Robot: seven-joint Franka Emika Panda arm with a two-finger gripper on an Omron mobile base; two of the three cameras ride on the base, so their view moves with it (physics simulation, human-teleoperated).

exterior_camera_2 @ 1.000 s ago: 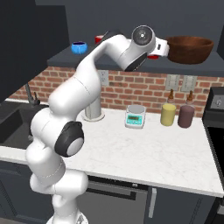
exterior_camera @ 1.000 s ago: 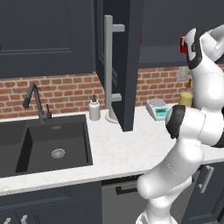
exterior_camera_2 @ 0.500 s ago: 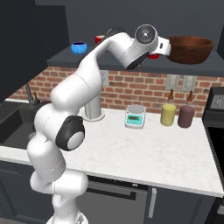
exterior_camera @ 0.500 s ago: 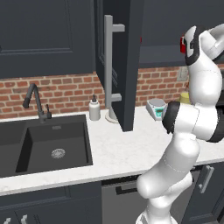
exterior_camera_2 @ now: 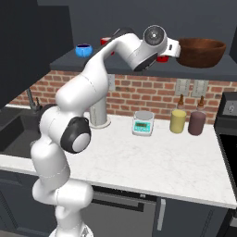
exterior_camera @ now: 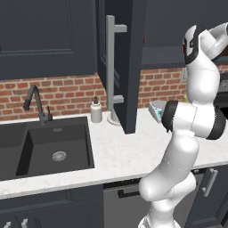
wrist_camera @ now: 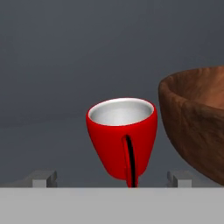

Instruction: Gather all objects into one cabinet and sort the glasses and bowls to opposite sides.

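text: none legible | labels: none | signs: none

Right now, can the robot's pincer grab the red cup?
Not yet. The pincer is open and the red cup is still ahead of its fingertips, handle toward the camera. Nothing stands in front of it. The brown bowl is close beside the cup, so one finger has a tight gap.
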